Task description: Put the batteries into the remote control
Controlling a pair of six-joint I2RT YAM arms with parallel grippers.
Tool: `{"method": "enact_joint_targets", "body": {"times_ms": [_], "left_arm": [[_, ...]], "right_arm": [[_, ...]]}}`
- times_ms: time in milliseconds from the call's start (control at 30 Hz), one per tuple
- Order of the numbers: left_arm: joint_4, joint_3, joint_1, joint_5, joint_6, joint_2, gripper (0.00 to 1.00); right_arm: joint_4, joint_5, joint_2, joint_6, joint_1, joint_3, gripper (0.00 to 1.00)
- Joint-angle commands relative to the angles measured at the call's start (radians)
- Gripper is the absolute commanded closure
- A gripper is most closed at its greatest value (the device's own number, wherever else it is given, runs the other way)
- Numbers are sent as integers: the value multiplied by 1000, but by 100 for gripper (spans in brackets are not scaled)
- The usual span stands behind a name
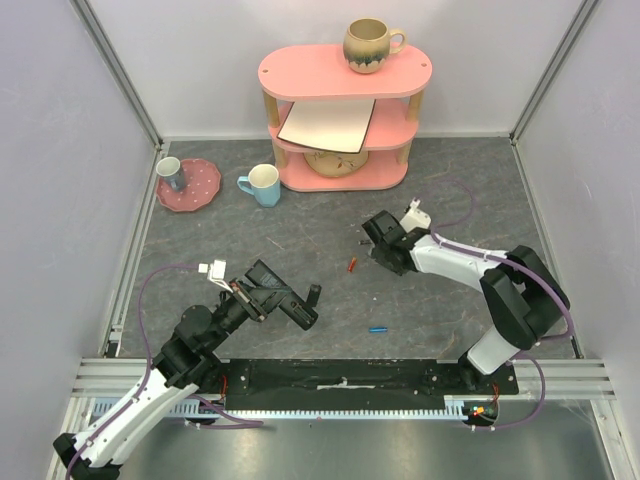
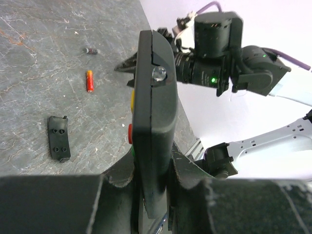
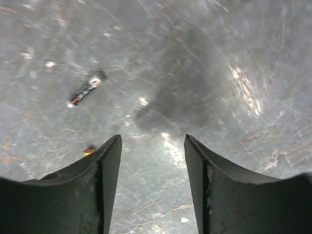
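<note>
One remote control (image 2: 152, 122), clamped edge-on between the closed-in fingers of the left gripper (image 2: 152, 183).

From the left wrist: coloured buttons just visible along one face of the remote control. Flat on the grey tabletop (image 2: 34, 29) beyond it, a small black cover plate (image 2: 58, 139), then the red-orange battery (image 2: 89, 80), then a tiny dark cylinder (image 2: 90, 50), all apart from one another.

From the right wrist: right gripper (image 3: 152, 146) over the tabletop, fingers (image 3: 105, 185) well apart, nothing between them. Ahead of them the dark cylinder, banded orange. At one finger's edge an orange speck (image 3: 89, 150), too little showing to name.

From above: left gripper and remote control near and left of centre, cover plate just to their right. Mid-table, the red-orange battery, near the right gripper on its near-left side, not touching. Nearer the arms' bases, the blue battery (image 1: 378, 328), well apart from the red-orange battery and from both grippers. At the far side, a pink shelf (image 1: 300, 72) with a brown mug (image 1: 368, 45) on top. Left of it, a pale blue mug (image 1: 262, 185) and a pink plate (image 1: 205, 190) carrying a grey cup (image 1: 170, 172).
</note>
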Motion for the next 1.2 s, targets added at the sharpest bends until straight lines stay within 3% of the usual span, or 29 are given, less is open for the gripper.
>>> {"method": "enact_joint_targets", "body": {"times_ms": [0, 133, 267, 433, 467, 567, 667, 967, 1167], "left_arm": [[29, -97, -1, -4, -37, -11, 98], [19, -94, 1, -4, -36, -11, 98], [15, -96, -1, -4, -37, -11, 98], [-11, -88, -1, -4, -34, -9, 98], [-22, -85, -1, -6, -33, -11, 98], [-43, -81, -1, -32, -27, -43, 98], [-57, -79, -1, -38, -24, -48, 98], [-64, -88, -1, -70, -25, -40, 98], [-41, -96, -1, -69, -25, -25, 98]], "right_arm": [[4, 88, 2, -208, -1, 159, 35], [1, 40, 109, -466, 11, 307, 31], [6, 83, 197, -532, 16, 379, 30], [23, 193, 338, -548, 2, 494, 46], [40, 203, 352, -552, -7, 496, 53], [183, 229, 372, -571, -18, 467, 58], [243, 243, 401, -578, -32, 459, 59], [256, 194, 513, -661, -47, 539, 62], [267, 155, 478, -617, -35, 418, 69]]}}
